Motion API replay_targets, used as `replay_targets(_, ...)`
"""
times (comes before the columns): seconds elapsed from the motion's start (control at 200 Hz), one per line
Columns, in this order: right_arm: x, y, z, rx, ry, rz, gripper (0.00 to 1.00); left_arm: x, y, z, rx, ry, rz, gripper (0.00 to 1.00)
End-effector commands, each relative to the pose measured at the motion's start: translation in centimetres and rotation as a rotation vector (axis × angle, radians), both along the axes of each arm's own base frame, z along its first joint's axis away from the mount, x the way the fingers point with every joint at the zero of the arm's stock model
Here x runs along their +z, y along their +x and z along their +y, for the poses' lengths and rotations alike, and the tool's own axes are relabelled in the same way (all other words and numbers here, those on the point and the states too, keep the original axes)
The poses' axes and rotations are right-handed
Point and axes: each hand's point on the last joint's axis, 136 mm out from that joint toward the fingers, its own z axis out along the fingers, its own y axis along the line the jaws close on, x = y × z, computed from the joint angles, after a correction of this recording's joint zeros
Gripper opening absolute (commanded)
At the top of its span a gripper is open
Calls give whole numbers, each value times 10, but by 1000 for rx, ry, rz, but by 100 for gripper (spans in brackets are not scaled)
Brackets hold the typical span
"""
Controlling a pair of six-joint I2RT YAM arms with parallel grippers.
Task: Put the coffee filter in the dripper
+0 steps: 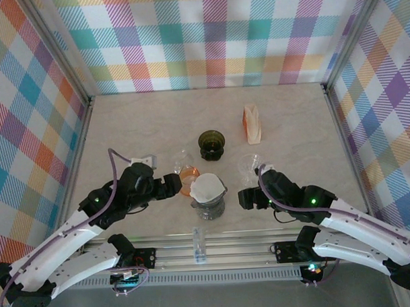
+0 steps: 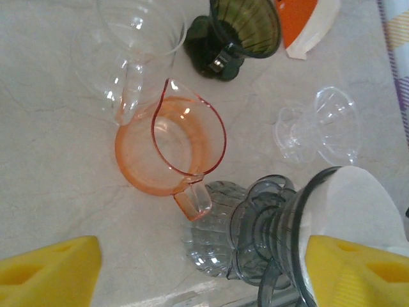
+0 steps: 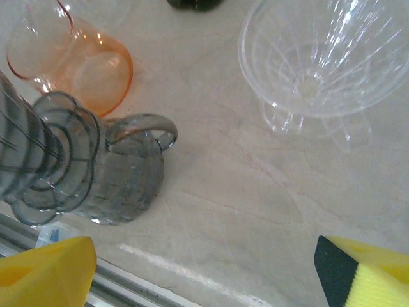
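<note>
- Filter: the white coffee filter (image 1: 207,186) sits open in the mouth of the grey dripper (image 1: 222,191), low centre of the top view. The dripper stands on a grey ribbed server (image 1: 209,209).
- Left gripper (image 1: 174,185), just left of the dripper: jaws spread wide, nothing held. In its wrist view one yellow pad (image 2: 358,272) overlaps the filter's lower edge; contact cannot be told.
- Right gripper (image 1: 249,196), just right of the server: jaws wide apart, empty, bare table between the pads in its wrist view.
- Crowded band above the grey dripper: orange jug (image 1: 187,175) close against the server on the left, then clear glass (image 1: 183,157), dark green dripper (image 1: 211,144) and clear dripper (image 1: 249,165).
- Orange-and-white filter holder (image 1: 252,123) stands apart, upper right of centre.
- Open table (image 1: 136,122) at upper left, along the far wall and down the right side.
- Near edge: metal rail (image 1: 248,241) runs close below the server, so there is little room on that side.
</note>
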Motion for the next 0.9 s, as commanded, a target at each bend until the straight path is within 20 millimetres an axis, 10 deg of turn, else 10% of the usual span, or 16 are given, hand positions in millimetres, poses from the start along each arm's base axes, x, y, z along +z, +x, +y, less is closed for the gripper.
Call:
replay_targets(0.0,-28,-12,3,11,14,88,88,-11,16,-5,23,-4,30,76)
replay_targets(0.385,-50,-20,0,14,34,117,88,-76,69,-30,46,-60,168,64)
replay_targets(0.895,-53,-24,-10,-7,43,106,88,-123,76,-20,82,125,306,34)
